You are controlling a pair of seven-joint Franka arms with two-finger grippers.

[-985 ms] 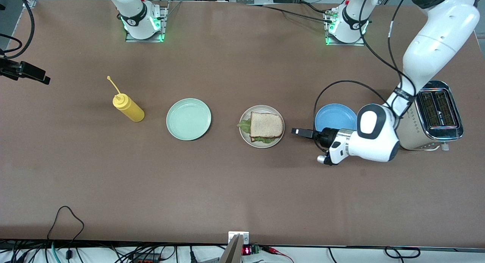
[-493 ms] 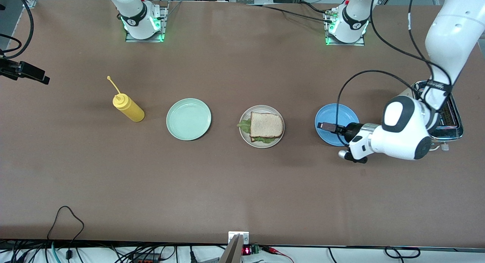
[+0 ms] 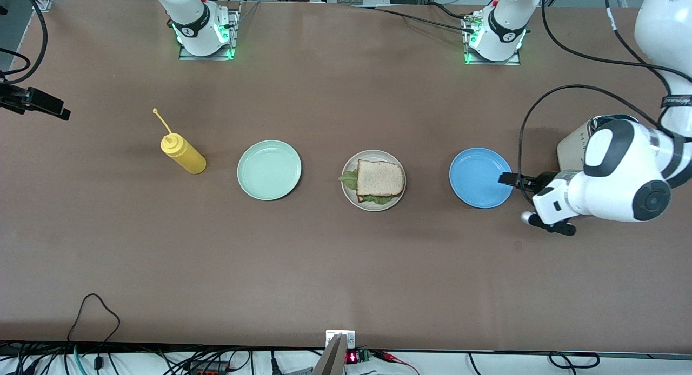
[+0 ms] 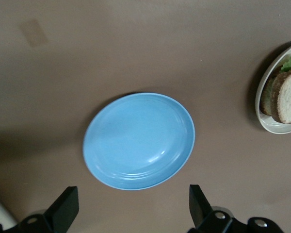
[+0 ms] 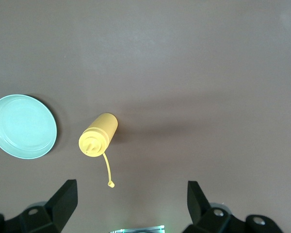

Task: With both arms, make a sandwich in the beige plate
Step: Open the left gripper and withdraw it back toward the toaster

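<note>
**Operator:** Two arms, one sandwich (image 3: 379, 181) on the beige plate (image 3: 400, 194). What is left for you to do?

**Guide:** By the look of it, nothing but clearing away. Top slice lies square on the lettuce, and the stack sits inside the rim. Take the left arm up and toward its own end of the table. Do not sweep low over the blue plate (image 3: 480, 178), and mind the toaster (image 3: 573, 148) beside the arm.

**Operator:** Where is the left gripper (image 4: 131, 206)?

**Guide:** Over the edge of the blue plate at the left arm's end, fingers spread wide, nothing between them. The sandwich lies well apart from it, toward the right arm's end, with the blue plate between.

**Operator:** And the right gripper (image 5: 128, 204)?

**Guide:** You will find it waiting high over the mustard bottle (image 5: 98, 135), jaws wide and empty. The green plate (image 5: 22, 126) lies beside the bottle, between it and the sandwich. Keep that arm parked.
</note>
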